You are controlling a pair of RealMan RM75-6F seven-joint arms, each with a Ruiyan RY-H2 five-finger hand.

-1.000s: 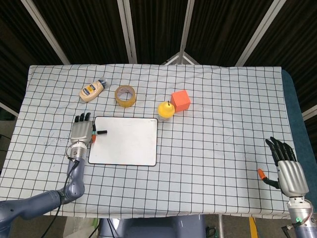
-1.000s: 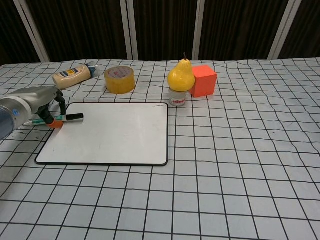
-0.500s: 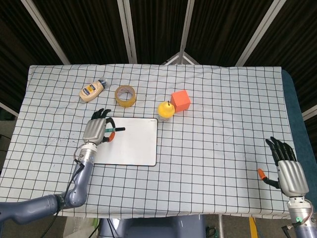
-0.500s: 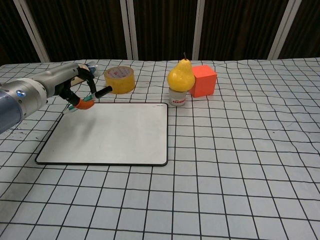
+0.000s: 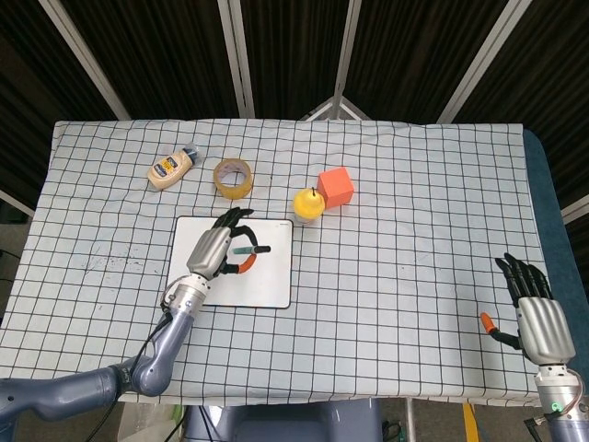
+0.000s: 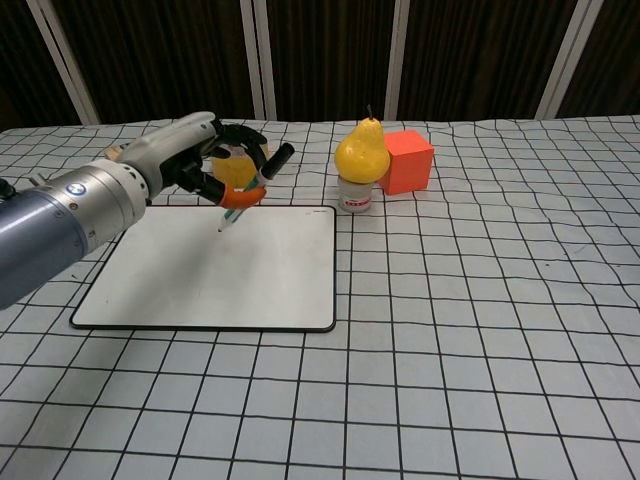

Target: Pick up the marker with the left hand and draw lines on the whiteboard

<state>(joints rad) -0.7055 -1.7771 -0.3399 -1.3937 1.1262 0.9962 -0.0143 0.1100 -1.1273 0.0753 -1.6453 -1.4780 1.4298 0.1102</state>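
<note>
Both hands visible: my left hand (image 5: 213,251) pinches marker (image 6: 248,189) above whiteboard (image 5: 271,285), center-left of frame; right hand (image 5: 538,322) spread, holding nothing, lower right corner.

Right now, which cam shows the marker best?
Chest view. The marker shows side-on in the left hand, tilted, its tip above the whiteboard. In the head view the marker is seen from above, green body and black cap, its height over the board unreadable.

Checked table (image 5: 414,239) with whiteboard (image 5: 267,281), tape (image 5: 233,178), bottle (image 5: 172,167).
</note>
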